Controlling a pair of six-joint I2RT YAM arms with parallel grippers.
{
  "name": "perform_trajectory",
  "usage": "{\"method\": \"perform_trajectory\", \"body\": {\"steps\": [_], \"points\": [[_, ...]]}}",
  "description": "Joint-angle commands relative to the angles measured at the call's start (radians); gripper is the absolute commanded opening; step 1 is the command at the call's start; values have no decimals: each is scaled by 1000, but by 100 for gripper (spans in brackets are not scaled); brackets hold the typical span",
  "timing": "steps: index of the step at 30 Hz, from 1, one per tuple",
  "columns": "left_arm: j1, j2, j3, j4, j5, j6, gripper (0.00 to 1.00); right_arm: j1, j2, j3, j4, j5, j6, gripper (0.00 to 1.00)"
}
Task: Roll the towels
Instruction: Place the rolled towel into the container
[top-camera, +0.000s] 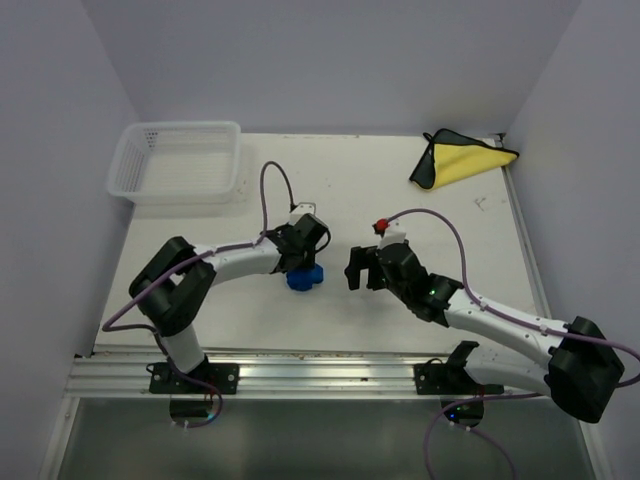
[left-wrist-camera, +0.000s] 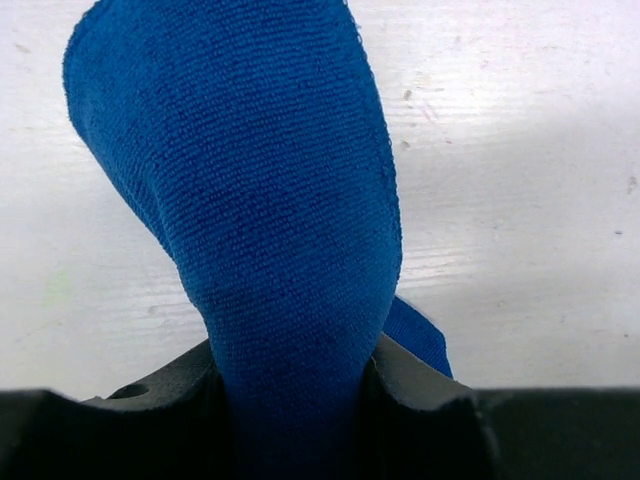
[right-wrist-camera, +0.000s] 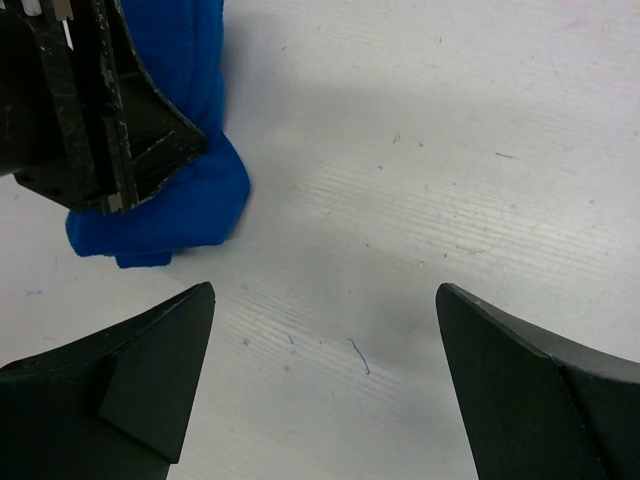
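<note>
White table (top-camera: 400, 190) fills the floor of a plain pale-walled booth, and near its middle the left gripper (left-wrist-camera: 295, 385) is clenched on the blue towel (left-wrist-camera: 270, 200). In the left wrist view the cloth is squeezed to a narrow waist between the two black fingers (left-wrist-camera: 170, 390) and widens into a broad, rounded lobe towards 12 o'clock. A small blue corner pokes out at 2 o'clock of the pinch. From above, the left gripper (top-camera: 303, 262) points down onto the towel (top-camera: 306, 279), which shows as a small bunched lump on the table, its lower part resting on the surface.

At 3 o'clock of that lump, near but not touching, the right gripper (top-camera: 355, 268) faces it with its jaws spread wide and nothing between them. The right wrist view confirms this: bare table lies between the fingers of the right gripper (right-wrist-camera: 325, 380), and the blue towel (right-wrist-camera: 170, 210) sits at 10 o'clock with the other arm's gripper (right-wrist-camera: 100, 120) pressed into its top.

Farther out, the yellow towel (top-camera: 470, 160) lies folded in the table's 2 o'clock corner, dark edging on its left side. A white mesh basket (top-camera: 125, 165) stands in the 10 o'clock corner, well apart from both towels. A metal rail (top-camera: 330, 375) runs along the 6 o'clock edge and carries both arm bases.
</note>
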Motion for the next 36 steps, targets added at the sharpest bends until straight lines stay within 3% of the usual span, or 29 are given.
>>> {"method": "perform_trajectory", "body": {"steps": [1, 7, 10, 13, 21, 25, 28, 36], "points": [[57, -53, 76, -144, -37, 92, 0, -7, -29, 28, -7, 22, -19, 97], [238, -88, 255, -237, -6, 275, 0, -12, -23, 45, -1, 0, -20, 97], [286, -27, 473, -327, -87, 372, 0, -15, -12, 63, -12, -10, -29, 97], [355, 68, 705, -366, -175, 441, 0, -21, -3, 81, -29, -27, -42, 97], [648, 465, 1325, -503, -67, 416, 0, -30, -28, 115, -90, -37, -42, 97], [768, 519, 1275, -398, -32, 359, 0, -32, -38, 132, -130, -30, -52, 97], [849, 537, 1195, -333, 80, 300, 0, -32, -37, 129, -142, -14, -60, 97], [875, 651, 1144, -280, 181, 234, 0, -44, 33, 129, -130, -7, -55, 97]]}}
